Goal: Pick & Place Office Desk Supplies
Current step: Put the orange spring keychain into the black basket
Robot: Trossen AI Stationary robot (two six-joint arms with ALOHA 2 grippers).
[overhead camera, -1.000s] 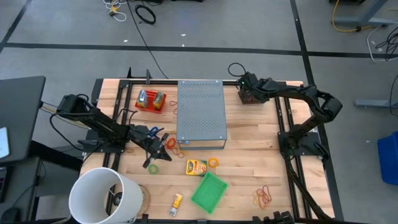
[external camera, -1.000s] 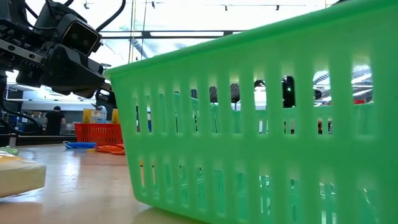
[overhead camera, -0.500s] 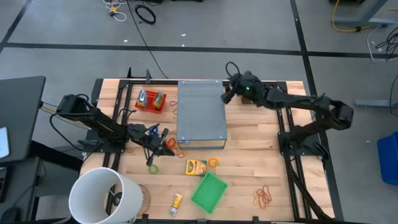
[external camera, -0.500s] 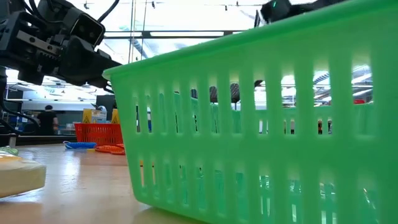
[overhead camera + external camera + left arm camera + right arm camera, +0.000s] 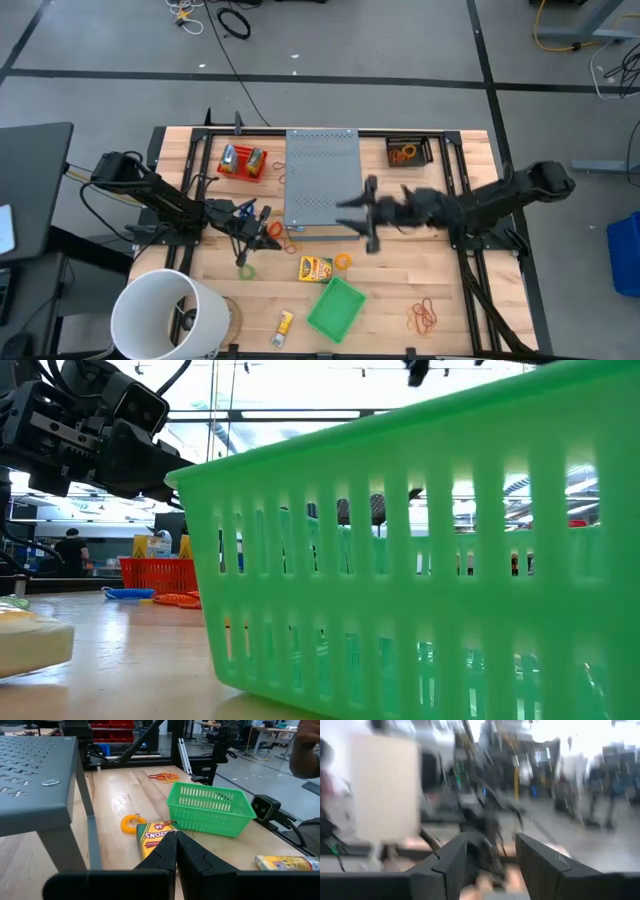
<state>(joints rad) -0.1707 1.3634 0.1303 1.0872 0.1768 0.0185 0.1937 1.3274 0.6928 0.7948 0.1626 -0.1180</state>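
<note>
The supplies lie loose on the wooden table: a yellow crayon box (image 5: 316, 267), an orange band (image 5: 343, 262) beside it, a green band (image 5: 245, 270), red bands (image 5: 424, 316) and a small yellow packet (image 5: 284, 323). My left gripper (image 5: 262, 232) is shut and empty, held level left of the crayon box (image 5: 155, 837), its fingertips (image 5: 175, 845) pointing at the box. My right gripper (image 5: 370, 214) hangs open above the table's middle, by the grey box's near right corner. Nothing shows between its fingers (image 5: 490, 855).
A grey perforated box (image 5: 322, 180) stands at the far middle on thin legs. A green basket (image 5: 336, 308) sits near the front edge and a white bucket (image 5: 165, 315) at the front left. There is a red tray (image 5: 243, 162) far left and a black tray with orange bands (image 5: 407, 152) far right.
My right gripper has swung fast from over the black tray at the far right corner toward the table's middle and near side. It has risen and turned from pointing down to about level. My left gripper has tipped up a little in place.
</note>
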